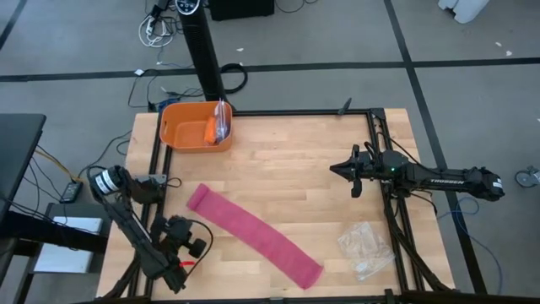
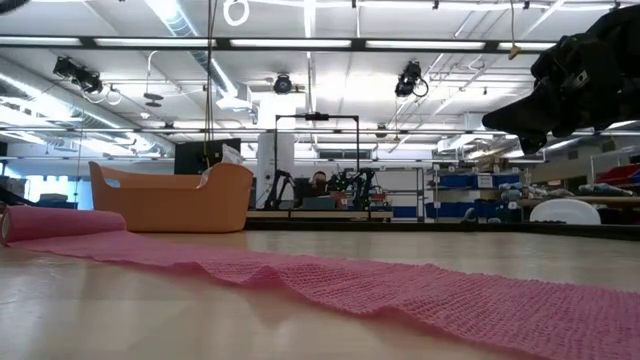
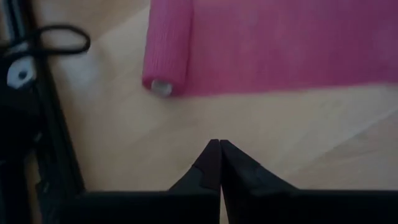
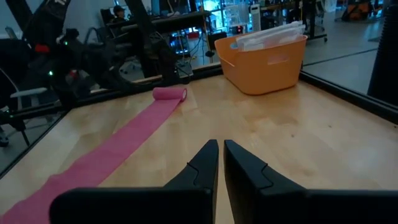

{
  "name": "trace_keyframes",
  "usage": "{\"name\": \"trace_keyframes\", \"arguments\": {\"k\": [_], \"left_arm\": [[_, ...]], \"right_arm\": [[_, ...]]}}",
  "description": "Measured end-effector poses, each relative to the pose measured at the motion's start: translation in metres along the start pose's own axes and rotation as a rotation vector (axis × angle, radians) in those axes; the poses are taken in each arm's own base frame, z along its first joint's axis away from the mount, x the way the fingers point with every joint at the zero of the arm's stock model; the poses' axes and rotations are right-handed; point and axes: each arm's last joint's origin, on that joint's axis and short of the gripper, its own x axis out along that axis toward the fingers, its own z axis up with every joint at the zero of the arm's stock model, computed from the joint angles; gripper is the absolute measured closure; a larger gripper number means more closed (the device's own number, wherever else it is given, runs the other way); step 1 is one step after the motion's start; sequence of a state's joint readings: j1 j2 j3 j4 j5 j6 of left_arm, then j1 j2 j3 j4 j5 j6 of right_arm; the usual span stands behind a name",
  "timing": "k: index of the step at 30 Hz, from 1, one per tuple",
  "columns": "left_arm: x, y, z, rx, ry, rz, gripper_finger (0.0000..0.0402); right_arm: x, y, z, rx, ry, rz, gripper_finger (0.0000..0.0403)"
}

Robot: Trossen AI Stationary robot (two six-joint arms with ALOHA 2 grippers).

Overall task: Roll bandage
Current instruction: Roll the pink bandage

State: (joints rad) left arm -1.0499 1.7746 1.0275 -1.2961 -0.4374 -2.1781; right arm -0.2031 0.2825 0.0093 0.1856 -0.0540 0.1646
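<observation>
Possibly "TROSSEN" lettering, right arm [image 1: 447, 180]

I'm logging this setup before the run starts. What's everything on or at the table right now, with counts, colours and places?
bandage: one, magenta-pink, laid flat diagonally across the table's middle, with a small rolled start at its end nearer the left arm.
tub: one, orange, at the table's far edge on the left side, with clear packaging and an orange item inside.
bag: one, clear crinkled plastic, near the table's near right corner.
table: one, light wood with a black frame.
left gripper: one, dark, shut, empty, just short of the bandage's rolled end.
right gripper: one, dark, shut, empty, raised over the table's right side.
</observation>
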Motion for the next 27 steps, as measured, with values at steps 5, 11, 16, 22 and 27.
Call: {"name": "trace_keyframes", "arguments": {"k": [5, 11, 16, 22, 27], "left_arm": [[0.007, -0.004, -0.006, 0.003, -0.009, 0.018, 0.035], [0.004, 0.005, -0.006, 0.033, -0.031, 0.096, 0.0298], [0.004, 0.011, -0.01, 0.089, -0.163, 0.087, 0.0287], [0.009, 0.01, -0.025, 0.146, -0.274, 0.039, 0.0287], [0.018, 0.011, -0.039, 0.182, -0.281, 0.089, 0.0286]], "right_arm": [[0.0, 0.0, 0.0, 0.0, 0.0, 0.0, 0.0373], [0.0, 0.0, 0.0, -0.001, 0.0, 0.0, 0.0373], [0.0, 0.0, 0.0, -0.002, 0.001, 0.001, 0.0373], [0.0, 0.0, 0.0, -0.011, 0.004, 0.0, 0.0373], [0.0, 0.0, 0.0, -0.028, 0.001, 0.001, 0.0373]]}}
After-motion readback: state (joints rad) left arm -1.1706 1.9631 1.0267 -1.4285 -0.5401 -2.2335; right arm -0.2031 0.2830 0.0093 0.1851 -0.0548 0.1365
